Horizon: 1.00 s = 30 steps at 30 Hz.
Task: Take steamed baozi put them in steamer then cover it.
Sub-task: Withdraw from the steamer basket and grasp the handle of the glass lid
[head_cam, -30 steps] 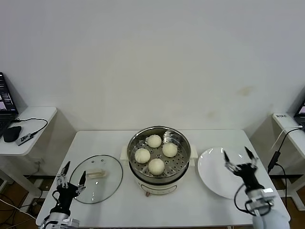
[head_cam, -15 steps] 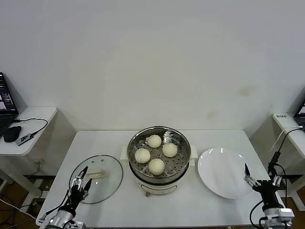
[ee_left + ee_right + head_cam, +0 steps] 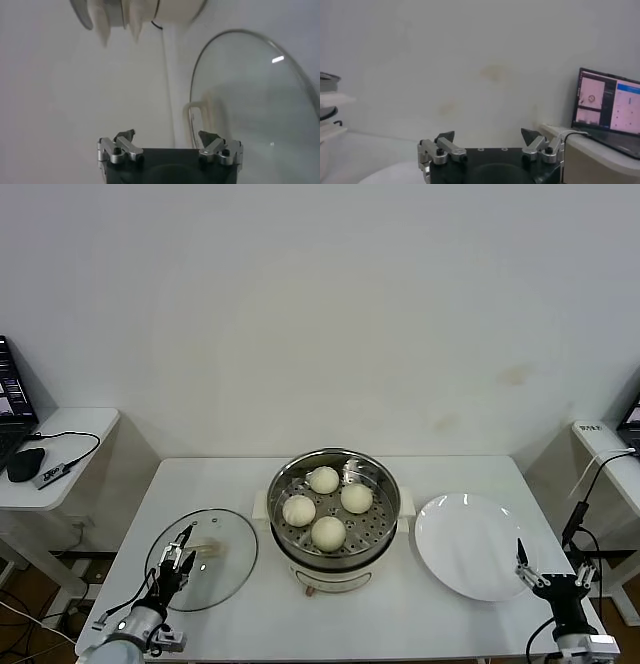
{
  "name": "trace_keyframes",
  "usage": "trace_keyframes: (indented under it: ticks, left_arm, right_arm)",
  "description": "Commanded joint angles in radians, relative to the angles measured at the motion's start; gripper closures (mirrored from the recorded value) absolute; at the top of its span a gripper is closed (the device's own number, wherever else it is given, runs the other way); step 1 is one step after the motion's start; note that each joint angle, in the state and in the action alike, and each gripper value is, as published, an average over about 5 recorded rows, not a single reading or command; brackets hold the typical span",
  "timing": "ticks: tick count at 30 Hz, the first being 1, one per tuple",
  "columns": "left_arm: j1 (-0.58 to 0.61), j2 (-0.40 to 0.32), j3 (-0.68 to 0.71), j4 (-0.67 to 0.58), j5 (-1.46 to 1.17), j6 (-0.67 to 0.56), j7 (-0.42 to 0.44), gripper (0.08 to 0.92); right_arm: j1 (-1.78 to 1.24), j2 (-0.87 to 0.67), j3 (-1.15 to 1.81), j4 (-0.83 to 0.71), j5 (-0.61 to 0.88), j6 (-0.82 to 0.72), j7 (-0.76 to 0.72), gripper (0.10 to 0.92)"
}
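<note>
White table (image 3: 250, 484) against white wall (image 3: 320, 304)

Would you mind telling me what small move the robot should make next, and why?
Probably lower the left gripper onto the glass lid's handle: all four baozi already sit in the uncovered steamer, its jaws are open just above the lid.

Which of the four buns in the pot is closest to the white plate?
The bun on the right side of the steamer. It sits nearest the plate, while the other three lie farther left, front or back.
</note>
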Motion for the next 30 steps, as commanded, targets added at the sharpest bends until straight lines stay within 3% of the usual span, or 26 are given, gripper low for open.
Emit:
trace_keyframes:
  ticks: [1,9,22,30]
  left_arm:
    - [-0.128,0.000,0.029,0.087,0.032,0.011,0.021,0.177]
    - [-0.189,-0.014,0.045,0.151,0.023,0.022,0.024,0.177]
    - [-0.192,-0.041,0.055,0.197,-0.012,0.029,-0.009,0.186]
    - [-0.187,-0.053,0.055,0.210,-0.016,0.028,-0.030,0.389]
  right_arm:
    - [-0.007,0.016,0.006,-0.001,-0.015,0.007,-0.006,0.203]
    - [-0.010,0.023,-0.002,-0.008,-0.029,0.014,-0.008,0.203]
    - [-0.009,0.033,-0.014,-0.018,-0.048,0.025,-0.009,0.203]
    - [-0.011,0.037,-0.024,-0.015,-0.058,0.030,-0.009,0.203]
